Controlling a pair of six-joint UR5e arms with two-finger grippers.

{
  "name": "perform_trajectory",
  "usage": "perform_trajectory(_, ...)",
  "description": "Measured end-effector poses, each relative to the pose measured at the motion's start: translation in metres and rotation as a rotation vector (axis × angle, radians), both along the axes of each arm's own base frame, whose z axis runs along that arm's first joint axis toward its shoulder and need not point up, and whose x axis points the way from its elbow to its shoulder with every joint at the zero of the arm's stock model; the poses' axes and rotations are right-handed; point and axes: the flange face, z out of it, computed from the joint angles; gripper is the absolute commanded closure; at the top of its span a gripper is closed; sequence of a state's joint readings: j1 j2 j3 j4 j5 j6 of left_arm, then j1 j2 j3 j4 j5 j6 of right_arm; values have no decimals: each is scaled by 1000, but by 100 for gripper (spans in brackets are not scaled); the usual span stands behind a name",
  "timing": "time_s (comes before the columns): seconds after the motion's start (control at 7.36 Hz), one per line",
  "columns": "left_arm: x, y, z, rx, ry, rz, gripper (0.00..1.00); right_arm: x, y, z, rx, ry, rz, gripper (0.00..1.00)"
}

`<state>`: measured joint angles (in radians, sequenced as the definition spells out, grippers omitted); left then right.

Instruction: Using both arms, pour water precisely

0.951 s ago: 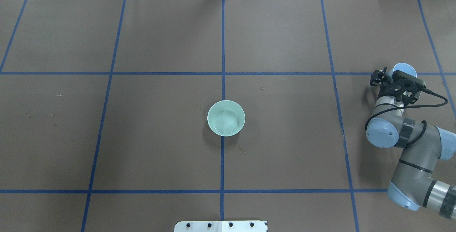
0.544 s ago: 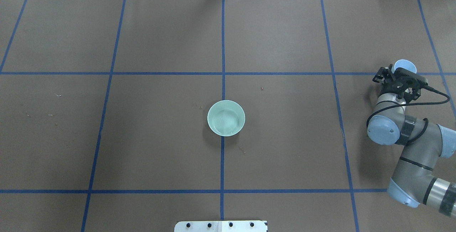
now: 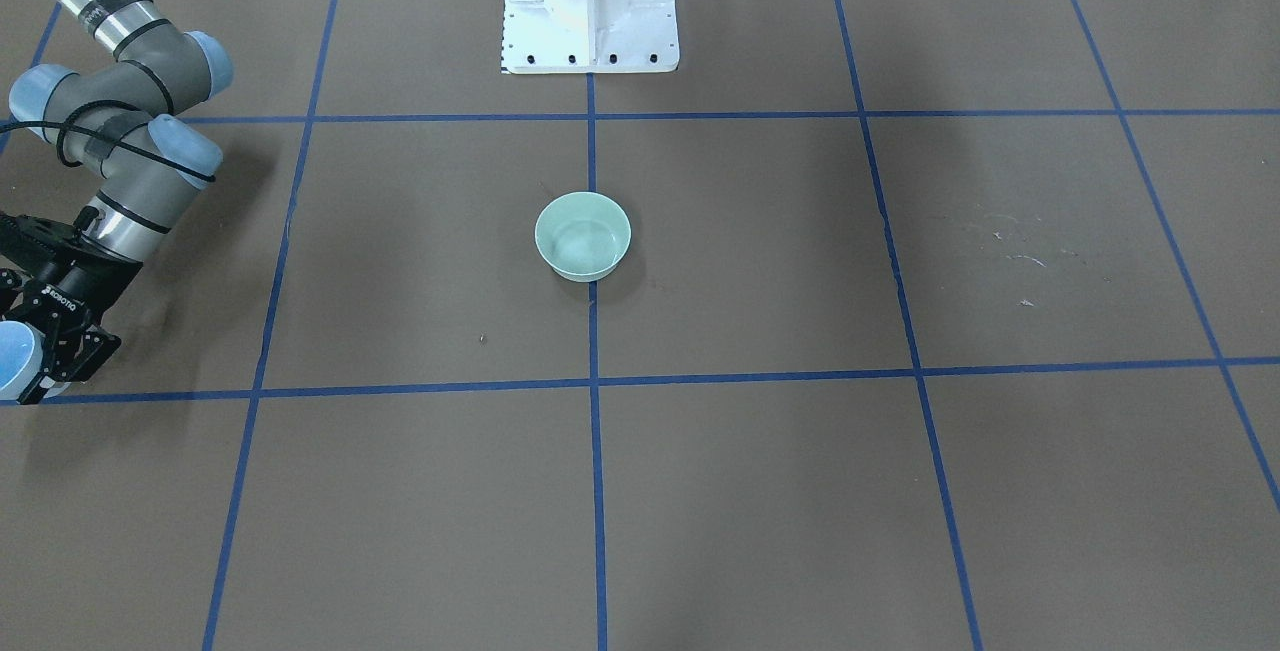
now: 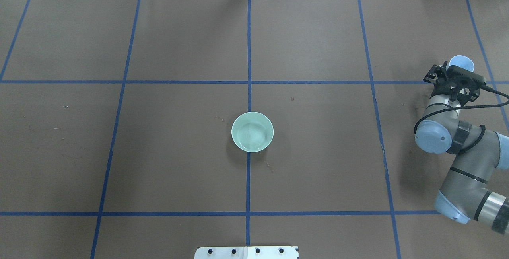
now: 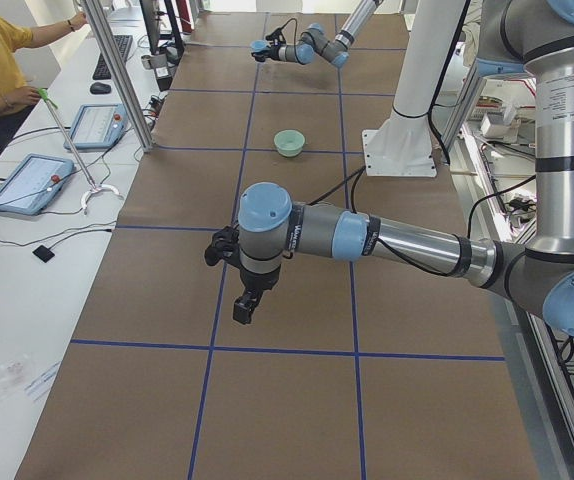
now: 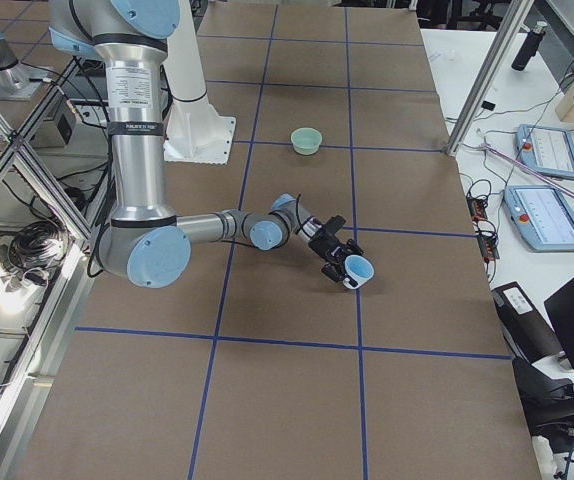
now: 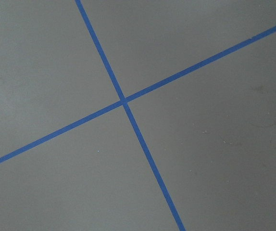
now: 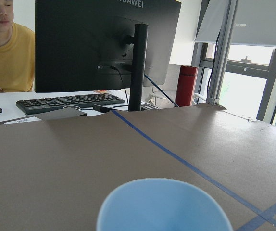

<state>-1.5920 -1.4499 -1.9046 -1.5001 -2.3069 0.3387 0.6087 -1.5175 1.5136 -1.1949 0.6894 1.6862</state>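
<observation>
We see two silver-grey tubular robot arms: the right arm (image 4: pixel 463 181) at the right edge of the overhead view, and the left arm (image 5: pixel 407 243) large across the left side view. Rounded pale blue joint caps (image 4: pixel 432 141) close the elbows, and black bands ring the tubes. A thin black cable (image 4: pixel 479 107) loops out by the right wrist. The angular black right gripper (image 6: pixel 347 265) bears white lettering; the left gripper (image 5: pixel 241 310) is black too. At the top of the front view, the white bolted pedestal (image 3: pixel 590 1) shows a row of dark bolts.
</observation>
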Motion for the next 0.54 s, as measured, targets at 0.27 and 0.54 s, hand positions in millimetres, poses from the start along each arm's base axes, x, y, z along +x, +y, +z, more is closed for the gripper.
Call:
perform_trajectory(0.27, 0, 1, 6, -38, 5, -24, 0, -7, -10, -20, 21, 15, -38, 100)
perform_trajectory(0.54, -4, 4, 13, -106, 15, -93, 0, -11, -12, -50, 116, -10, -150, 100)
